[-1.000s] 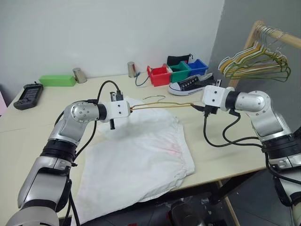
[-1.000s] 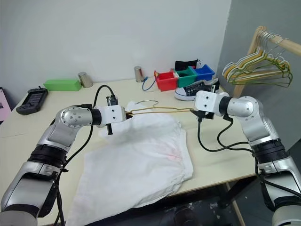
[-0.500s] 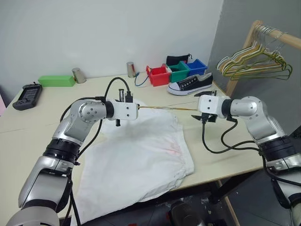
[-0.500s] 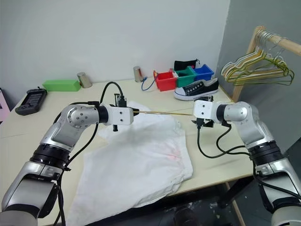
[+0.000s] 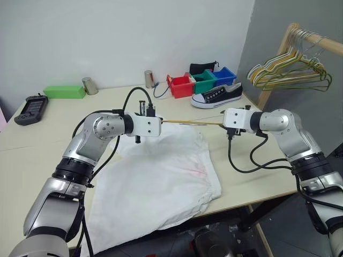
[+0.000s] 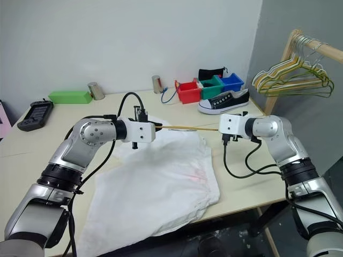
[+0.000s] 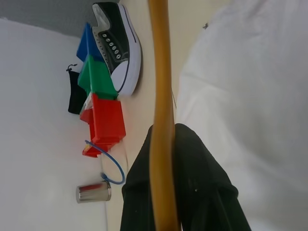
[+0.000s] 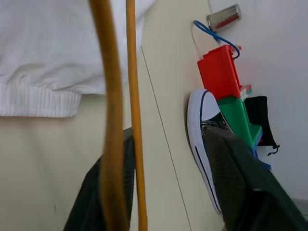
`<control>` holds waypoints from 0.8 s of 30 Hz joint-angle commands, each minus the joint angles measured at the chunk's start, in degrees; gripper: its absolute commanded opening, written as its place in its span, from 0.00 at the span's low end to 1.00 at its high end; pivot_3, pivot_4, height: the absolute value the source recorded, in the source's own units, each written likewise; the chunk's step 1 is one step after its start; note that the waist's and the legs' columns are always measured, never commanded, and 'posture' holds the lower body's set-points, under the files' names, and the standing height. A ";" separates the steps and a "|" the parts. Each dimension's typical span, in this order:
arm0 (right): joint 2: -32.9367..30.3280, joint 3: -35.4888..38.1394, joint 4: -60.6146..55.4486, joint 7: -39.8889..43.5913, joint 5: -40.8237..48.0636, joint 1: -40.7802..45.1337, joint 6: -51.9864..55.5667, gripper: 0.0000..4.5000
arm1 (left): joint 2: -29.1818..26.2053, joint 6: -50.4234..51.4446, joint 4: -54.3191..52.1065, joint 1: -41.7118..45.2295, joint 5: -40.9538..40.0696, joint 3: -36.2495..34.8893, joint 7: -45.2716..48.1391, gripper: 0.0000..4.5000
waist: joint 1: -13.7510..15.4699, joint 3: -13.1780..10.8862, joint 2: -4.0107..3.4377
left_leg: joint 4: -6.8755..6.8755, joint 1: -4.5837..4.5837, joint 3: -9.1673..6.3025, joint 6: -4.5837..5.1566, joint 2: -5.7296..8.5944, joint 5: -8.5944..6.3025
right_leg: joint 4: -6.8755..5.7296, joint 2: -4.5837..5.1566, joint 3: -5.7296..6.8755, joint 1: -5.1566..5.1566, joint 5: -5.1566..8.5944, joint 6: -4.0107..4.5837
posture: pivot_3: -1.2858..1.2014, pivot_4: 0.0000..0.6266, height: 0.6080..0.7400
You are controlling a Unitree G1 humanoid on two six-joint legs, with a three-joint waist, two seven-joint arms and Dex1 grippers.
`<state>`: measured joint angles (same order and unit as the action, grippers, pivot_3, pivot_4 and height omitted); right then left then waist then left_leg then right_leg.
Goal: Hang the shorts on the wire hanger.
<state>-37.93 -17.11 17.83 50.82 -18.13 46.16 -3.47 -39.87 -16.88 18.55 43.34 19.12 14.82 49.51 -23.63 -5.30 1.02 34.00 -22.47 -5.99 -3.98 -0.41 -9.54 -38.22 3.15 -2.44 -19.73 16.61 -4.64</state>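
The wire hanger (image 5: 190, 122) hangs edge-on above the table, a thin gold line running between my two grippers. My left gripper (image 5: 159, 122) is shut on one end of it, and the wire runs up out of its black fingers (image 7: 192, 183). My right gripper (image 5: 224, 122) is at the other end. Both wires (image 8: 111, 96) pass between its fingers, close against one finger (image 8: 91, 202) and apart from the other (image 8: 240, 183), so it stands open. The white shorts (image 5: 161, 171) lie spread on the table below the hanger, their gathered waistband (image 8: 38, 101) towards the right gripper.
A black and white shoe (image 5: 217, 95) and red, green and blue bins (image 5: 182, 85) sit behind the hanger. Two metal cups (image 5: 150, 78), a green box (image 5: 65, 91) and a black device (image 5: 32, 108) stand further left. A wooden rack with several hangers (image 5: 292, 69) stands to the right of the table.
My left gripper moved right with its end of the hanger. The hanger turned from a visible triangle with its hook to edge-on. My right gripper sank slightly.
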 commanded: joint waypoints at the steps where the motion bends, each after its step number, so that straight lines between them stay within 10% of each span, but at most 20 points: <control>1: -0.47 0.54 -0.85 -0.97 -0.92 1.88 -1.43 0.25 | -0.17 -0.27 -1.65 1.04 0.10 -0.14 -0.42 0.00 | -0.01 0.00 0.00 | 0.00 0.00 0.00 0.00 0.00 0.00 | 0.00 0.00 0.00 0.00 0.00 0.00 | 0.39 0.01 1.00; 6: -0.55 0.54 -0.60 -1.13 -1.98 2.13 -2.27 0.01 | -0.26 -0.14 -1.38 1.27 0.55 -0.05 -0.89 0.00 | -0.01 0.00 0.00 | 0.00 0.00 0.00 0.00 0.00 0.00 | 0.00 0.00 0.00 0.00 0.00 0.00 | 0.39 0.01 1.00; 12: -0.68 0.44 -0.18 -1.19 -2.37 2.32 -2.69 0.01 | -0.15 -0.83 -0.67 2.15 0.46 -0.22 -1.80 0.00 | -0.02 0.00 0.00 | 0.00 0.00 -0.02 0.00 0.01 0.00 | 0.00 0.00 0.01 0.01 0.00 0.00 | 0.39 0.01 1.00; 24: -1.93 1.41 -0.36 0.53 -1.31 -0.08 -1.64 0.00 | 0.99 -5.48 -1.26 3.98 -8.23 -3.88 -1.60 0.56 | 0.03 0.00 0.00 | 0.00 0.00 -0.01 0.00 0.01 0.00 | 0.01 0.01 0.00 0.02 0.00 0.00 | 0.39 0.03 1.00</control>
<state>-38.96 -17.59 18.37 51.02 -20.71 45.80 -5.58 -39.01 -21.40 18.85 46.08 13.44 13.24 48.62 -23.60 -5.30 1.02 34.00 -22.47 -6.00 -3.98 -0.40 -9.54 -38.20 3.16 -2.43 -19.71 16.61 -4.64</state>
